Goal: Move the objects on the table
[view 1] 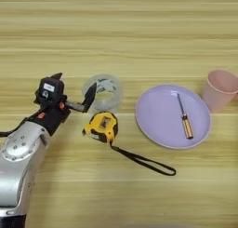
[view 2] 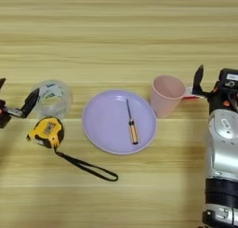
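The clear tape roll stands on the wooden table, left of centre. Just in front of it lies the yellow-and-black tape measure, its black strap trailing off to the right. My left gripper is open at the roll's left side, and its right finger overlaps the roll's left edge. Nothing sits between the fingers. My right gripper is at the far right beside the pink cup, open and empty, with both fingers showing.
A lilac plate right of the tape measure holds a small screwdriver with an orange handle. A pink cup stands upright at the plate's far right edge, close to the right gripper.
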